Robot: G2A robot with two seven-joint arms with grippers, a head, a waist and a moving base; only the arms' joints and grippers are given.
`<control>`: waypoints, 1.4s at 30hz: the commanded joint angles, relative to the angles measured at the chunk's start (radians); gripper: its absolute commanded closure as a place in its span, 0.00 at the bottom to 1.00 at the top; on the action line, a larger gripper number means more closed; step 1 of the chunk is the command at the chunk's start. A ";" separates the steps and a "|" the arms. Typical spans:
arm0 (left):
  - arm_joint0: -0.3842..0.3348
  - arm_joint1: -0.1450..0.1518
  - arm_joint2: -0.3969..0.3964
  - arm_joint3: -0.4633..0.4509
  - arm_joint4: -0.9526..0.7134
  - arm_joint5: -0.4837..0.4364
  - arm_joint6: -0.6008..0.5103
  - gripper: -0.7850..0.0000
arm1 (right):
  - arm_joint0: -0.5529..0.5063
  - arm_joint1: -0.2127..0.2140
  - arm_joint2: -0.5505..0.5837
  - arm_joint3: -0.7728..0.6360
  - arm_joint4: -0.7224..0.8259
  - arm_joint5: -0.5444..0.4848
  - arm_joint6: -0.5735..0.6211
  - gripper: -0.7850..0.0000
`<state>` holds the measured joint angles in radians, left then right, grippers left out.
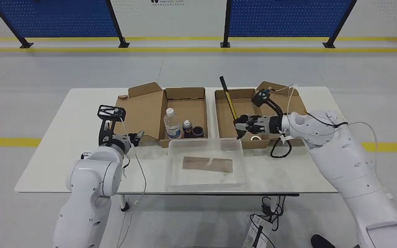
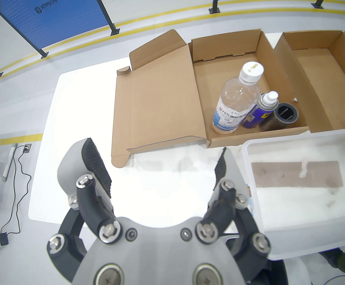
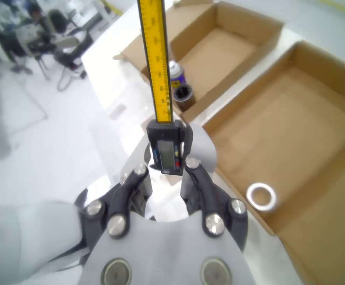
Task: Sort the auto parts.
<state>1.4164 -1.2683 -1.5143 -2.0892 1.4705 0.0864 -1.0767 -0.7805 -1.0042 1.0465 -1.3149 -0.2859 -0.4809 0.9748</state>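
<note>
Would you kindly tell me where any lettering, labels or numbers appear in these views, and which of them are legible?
On the blue panel: one white logo word, a brand mark, sharp.
On the clear bottle: a label with red and blue print, too small to read.
On the spray can: a label, partly hidden, unreadable.
On the caliper: black scale numbers, blurred; its display is blank.

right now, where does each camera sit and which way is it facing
Top view: above the arms, looking down at the table; both arms show.
Left wrist view: on the left wrist, facing the left box past the open left gripper.
Right wrist view: on the right wrist, facing the right box past the right gripper, shut on the caliper.
Shared: both wrist views show the spray can and black cylinder.
</note>
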 commanded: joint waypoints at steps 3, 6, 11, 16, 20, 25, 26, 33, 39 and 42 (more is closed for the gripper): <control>0.000 0.000 0.000 0.000 0.000 0.000 0.000 0.00 | 0.023 0.000 0.002 0.032 -0.066 0.148 0.005 1.00; 0.000 0.000 0.000 0.000 0.000 0.000 0.000 0.00 | 0.042 -0.002 -0.003 0.057 -0.107 0.235 0.005 1.00; 0.000 0.000 0.000 0.000 0.000 0.000 0.000 0.00 | 0.079 -0.013 -0.031 0.110 -0.142 0.309 0.010 1.00; 0.000 0.000 0.000 0.000 0.000 0.000 0.000 0.00 | 0.130 -0.035 -0.084 0.180 -0.168 0.345 0.008 1.00; 0.000 0.000 0.000 0.000 0.000 0.000 0.000 0.00 | 0.176 -0.062 -0.151 0.239 -0.185 0.350 0.022 1.00; 0.000 0.000 0.000 0.000 0.000 0.000 0.000 0.00 | 0.225 -0.104 -0.225 0.343 -0.165 0.345 0.005 1.00; 0.000 0.000 0.000 0.000 0.000 0.000 0.000 0.00 | 0.234 -0.113 -0.239 0.363 -0.165 0.346 -0.002 1.00; 0.000 0.000 0.000 0.000 0.000 0.000 0.000 0.00 | 0.278 -0.170 -0.310 0.492 -0.126 0.319 -0.030 1.00; 0.000 0.000 0.000 0.000 0.000 0.000 0.000 0.00 | 0.293 -0.216 -0.350 0.589 -0.079 0.298 -0.060 1.00; 0.000 0.000 0.000 0.000 0.000 0.000 0.000 0.00 | 0.301 -0.236 -0.362 0.632 -0.058 0.285 -0.072 1.00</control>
<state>1.4164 -1.2683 -1.5143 -2.0892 1.4705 0.0864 -1.0767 -0.4817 -1.2348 0.6871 -0.6961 -0.3509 -0.1922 0.9056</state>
